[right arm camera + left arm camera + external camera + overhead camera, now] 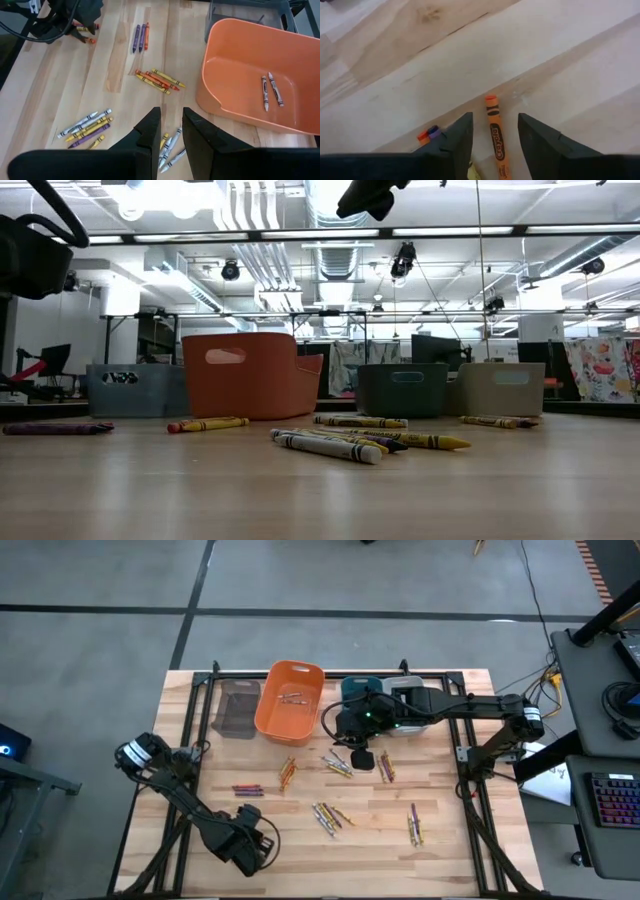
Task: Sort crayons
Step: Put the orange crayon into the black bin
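The short wax crayons (pixel 332 815) lie scattered in small clusters over the pale wooden desk (pixel 440 850): an orange-and-yellow bunch (pixel 159 80) near the middle, a purple pair with one orange (pixel 140 37) toward the left side, a mixed grey, yellow and purple group (pixel 86 129) toward the front, and a few more on the right (pixel 414 825). Two greyish crayons (pixel 270 91) rest side by side on the floor of the orange plastic bin (pixel 290 700), which stands at the back of the desk between a translucent grey-brown bin (pixel 236 708) and a teal bin (pixel 403 389), with a light grey bin (pixel 501 387) beyond that. At the front left of the desk, the left end effector (pixel 495 137) is low over a single orange crayon (pixel 496 141) that lies flat on the wood between its parted fingers (pixel 461 137), which are not gripping it. The right end effector (pixel 170 131) hangs above the desk just in front of the bins, its two fingers a narrow gap apart and holding nothing.
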Controlling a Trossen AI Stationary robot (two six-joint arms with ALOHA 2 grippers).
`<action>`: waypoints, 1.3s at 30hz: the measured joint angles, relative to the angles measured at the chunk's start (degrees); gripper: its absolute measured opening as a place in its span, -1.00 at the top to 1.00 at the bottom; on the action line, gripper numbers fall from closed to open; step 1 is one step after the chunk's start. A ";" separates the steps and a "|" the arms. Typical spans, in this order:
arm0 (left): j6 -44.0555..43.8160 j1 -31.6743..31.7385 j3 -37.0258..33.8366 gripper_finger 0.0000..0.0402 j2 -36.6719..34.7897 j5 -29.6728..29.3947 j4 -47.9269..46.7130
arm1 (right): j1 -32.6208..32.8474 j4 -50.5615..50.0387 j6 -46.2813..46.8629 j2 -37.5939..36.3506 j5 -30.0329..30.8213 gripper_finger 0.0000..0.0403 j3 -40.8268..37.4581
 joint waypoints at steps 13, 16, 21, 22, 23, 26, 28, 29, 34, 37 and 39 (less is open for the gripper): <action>0.04 -0.09 -0.32 0.72 2.17 -1.19 1.82 | 0.00 -0.09 0.00 0.00 0.00 0.66 0.00; 0.03 -0.09 -0.34 0.91 2.02 -1.30 1.68 | 0.00 -0.11 -0.09 0.00 0.00 0.66 0.00; 0.79 -0.04 -0.38 0.97 1.07 -1.82 0.89 | 0.00 -0.13 -0.75 0.00 0.00 0.66 0.00; 1.01 -0.05 -0.17 0.98 0.62 -2.68 -0.19 | 0.00 -0.14 -1.06 0.00 0.00 0.66 0.00; 1.34 -0.02 0.15 0.98 0.04 -3.29 -1.03 | 0.00 -0.21 -1.35 0.00 0.02 0.66 0.00; 3.26 0.04 1.94 0.99 -1.96 -4.73 -4.09 | 0.00 -1.15 -1.93 0.00 -0.02 0.66 0.00; 4.69 0.15 3.19 0.99 -3.27 -6.26 -7.90 | -0.02 -2.27 -1.95 0.00 -0.01 0.66 0.00; 5.39 0.17 3.98 0.99 -4.03 -7.40 -9.67 | -0.02 -3.08 -1.95 0.00 -0.01 0.66 0.00; 6.96 0.37 7.46 1.00 -9.13 -13.37 -19.49 | 0.00 -8.69 -0.04 0.00 -0.04 0.66 0.00; 7.43 0.54 9.12 1.00 -12.65 -17.65 -26.00 | 0.18 -11.83 1.53 -0.02 0.01 0.66 -0.36; 8.15 0.98 9.80 1.00 -14.89 -20.35 -29.23 | 0.41 -13.03 2.17 -0.04 -0.02 0.66 -0.99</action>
